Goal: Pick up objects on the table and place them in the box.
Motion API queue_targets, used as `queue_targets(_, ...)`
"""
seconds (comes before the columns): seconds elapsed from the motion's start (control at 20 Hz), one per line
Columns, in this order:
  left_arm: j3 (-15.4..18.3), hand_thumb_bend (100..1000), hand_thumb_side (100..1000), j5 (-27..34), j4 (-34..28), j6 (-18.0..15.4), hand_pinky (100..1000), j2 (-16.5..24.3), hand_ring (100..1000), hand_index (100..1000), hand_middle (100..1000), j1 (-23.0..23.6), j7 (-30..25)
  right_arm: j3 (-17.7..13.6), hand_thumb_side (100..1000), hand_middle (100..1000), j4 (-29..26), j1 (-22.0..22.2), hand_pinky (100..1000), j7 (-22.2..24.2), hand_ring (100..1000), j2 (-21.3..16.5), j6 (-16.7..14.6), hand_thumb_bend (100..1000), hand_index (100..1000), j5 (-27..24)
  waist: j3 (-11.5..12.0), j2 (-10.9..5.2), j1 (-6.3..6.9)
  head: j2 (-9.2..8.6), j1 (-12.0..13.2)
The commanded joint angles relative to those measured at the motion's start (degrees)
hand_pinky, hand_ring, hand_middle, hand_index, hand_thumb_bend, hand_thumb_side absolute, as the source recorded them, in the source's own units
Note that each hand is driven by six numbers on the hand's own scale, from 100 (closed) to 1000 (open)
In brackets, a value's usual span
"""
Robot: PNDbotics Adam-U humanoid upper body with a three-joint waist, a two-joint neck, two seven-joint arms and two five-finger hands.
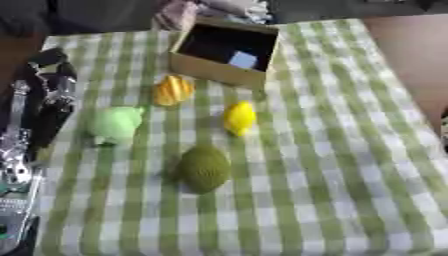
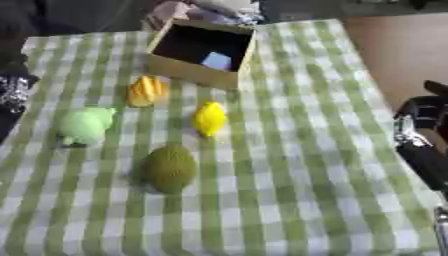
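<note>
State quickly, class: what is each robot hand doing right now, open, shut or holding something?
Left hand: at the table's left edge, holding nothing; fingers cannot be told.
Right hand: at the right edge, holding nothing; fingers cannot be told.

**Both arms out wide, hands off the work**

Left arm (image 1: 26, 150) runs up along the table's (image 1: 350, 150) left edge, its dark hand (image 1: 51, 75) over the far-left corner, touching nothing. Finger pose unclear. Right arm (image 2: 424, 150) sits beyond the right edge, black and silver, its hand (image 2: 420, 112) blurred, fingers unreadable.

No text or label can be read anywhere (all blurred).
</note>
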Motion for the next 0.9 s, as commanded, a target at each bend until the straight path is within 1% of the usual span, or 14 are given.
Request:
queue_targets(0.05,0.5,126,632,-1.1,-0.8,-0.5,755,3.4,690,861,779,0.2,-1.0,-0.3,430,636,-0.5,-0.4,622,0.0,654,-0.5,-0.1,100,853,0.2,-0.1,-0.67,-0.46,0.26,-0.1)
queue_targets(0.3,0.5,123,618,-1.6,-0.8,-0.9,756,4.7,694,861,781,0.5,-2.0,-0.3,429,636,-0.5,-0.3,622,0.0,654,-0.6,-0.1,100,853,0.2,-0.1,-0.67,-0.51,0.26,0.0)
queue_targets(0.5,0.5,115,589,-2.4,-0.8,-1.2,757,6.0,698,861,781,0.8,-3.0,-0.3,429,637,-0.5,-0.3,622,0.0,654,-0.6,-0.1,100,853,0.2,-0.1,-0.65,-0.55,0.26,0.1)
queue_targets(0.55,0.4,123,556,-3.1,-0.8,-1.4,759,6.9,701,862,781,1.0,-3.8,-0.3,429,637,-0.5,-0.3,622,0.1,655,-0.6,-0.1,100,852,0.2,-0.1,-0.66,-0.55,0.26,0.1)
queue_targets(0.75,0.5,156,481,-8.5,-0.8,-1.9,763,12.1,711,862,781,2.4,-8.5,-0.3,429,637,-0.4,-0.3,622,0.1,655,-0.8,0.0,100,852,0.2,-0.2,-0.78,-0.39,0.26,-0.1)
queue_targets(0.9,0.1,238,421,-13.3,-0.8,-0.8,767,16.9,724,865,784,3.4,-13.4,-0.2,429,637,-0.4,-0.2,623,0.2,655,-0.9,-0.1,100,851,0.3,-0.2,-0.86,-0.2,0.26,-0.2)
